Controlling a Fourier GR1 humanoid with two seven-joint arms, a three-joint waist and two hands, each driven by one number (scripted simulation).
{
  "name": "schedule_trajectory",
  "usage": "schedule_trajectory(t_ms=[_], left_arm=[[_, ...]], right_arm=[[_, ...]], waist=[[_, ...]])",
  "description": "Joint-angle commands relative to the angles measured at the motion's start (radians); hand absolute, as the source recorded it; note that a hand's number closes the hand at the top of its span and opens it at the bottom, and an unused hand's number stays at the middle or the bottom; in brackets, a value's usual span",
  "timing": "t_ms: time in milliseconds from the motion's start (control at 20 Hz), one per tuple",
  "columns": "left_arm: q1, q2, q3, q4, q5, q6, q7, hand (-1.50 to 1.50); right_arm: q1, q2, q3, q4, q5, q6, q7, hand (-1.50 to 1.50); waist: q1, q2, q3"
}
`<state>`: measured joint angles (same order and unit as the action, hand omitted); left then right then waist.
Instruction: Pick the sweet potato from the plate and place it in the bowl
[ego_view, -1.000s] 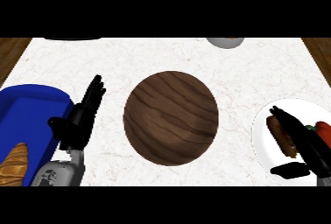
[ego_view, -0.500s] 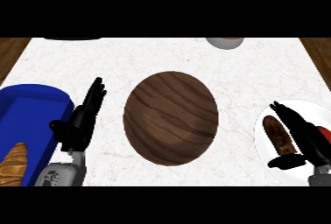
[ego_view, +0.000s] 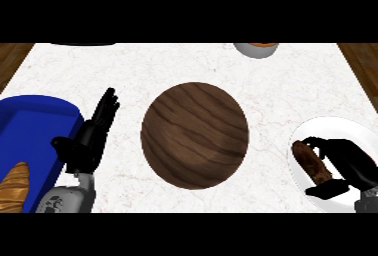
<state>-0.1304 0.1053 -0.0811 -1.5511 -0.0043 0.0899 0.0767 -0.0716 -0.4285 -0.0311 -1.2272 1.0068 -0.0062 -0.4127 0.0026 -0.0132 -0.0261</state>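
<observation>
Right hand had closed in on the sweet potato where a second earlier it had hung beside it, fingers curling over the brown root from above and the thumb tucked in below, so that the hand looked wrapped around its right flank. Whether the grasp was complete could not be judged, since the palm hid the far side of the root. The sweet potato lay on the white plate at the right edge of the counter, apparently not yet lifted, its long axis running roughly away from the robot. By that reading the task stood at the grasping step, with the lift and the carry leftward to come. The wooden bowl sat in the middle of the counter, well apart from the plate, its dark grained hollow holding nothing visible. Across from it the left hand rested open, fingers pointing up, just beside a blue container with a golden pastry-like item at its near end. A small pale dish showed at the far edge.
</observation>
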Motion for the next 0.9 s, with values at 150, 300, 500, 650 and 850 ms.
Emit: schedule_trajectory(t_ms=[150,300,500,650,850], left_arm=[[-0.008,-0.001,0.006,0.008,0.010,-0.012,-0.001,0.00],[-0.018,-0.015,-0.008,0.012,-0.003,-0.001,-0.003,0.00],[-0.014,-0.015,-0.008,0.014,-0.004,0.000,0.001,0.00],[-0.010,-0.017,-0.004,0.012,0.001,0.003,0.006,0.00],[-0.006,-0.002,0.009,0.016,0.003,0.000,0.013,0.00]], right_arm=[[0.050,0.264,0.135,-0.084,-0.048,0.082,0.088,1.50],[0.104,0.415,0.261,-0.088,-0.154,0.111,0.118,1.50],[0.192,0.417,0.372,-0.183,-0.247,0.104,0.086,1.50],[0.246,0.419,0.452,-0.293,-0.331,0.085,0.074,1.50],[0.279,0.423,0.645,-0.469,-0.359,-0.066,0.151,1.50]], waist=[[-0.002,0.007,0.024],[0.023,0.013,0.031],[0.016,0.008,0.034],[0.002,0.001,0.033],[-0.012,-0.008,0.027]])
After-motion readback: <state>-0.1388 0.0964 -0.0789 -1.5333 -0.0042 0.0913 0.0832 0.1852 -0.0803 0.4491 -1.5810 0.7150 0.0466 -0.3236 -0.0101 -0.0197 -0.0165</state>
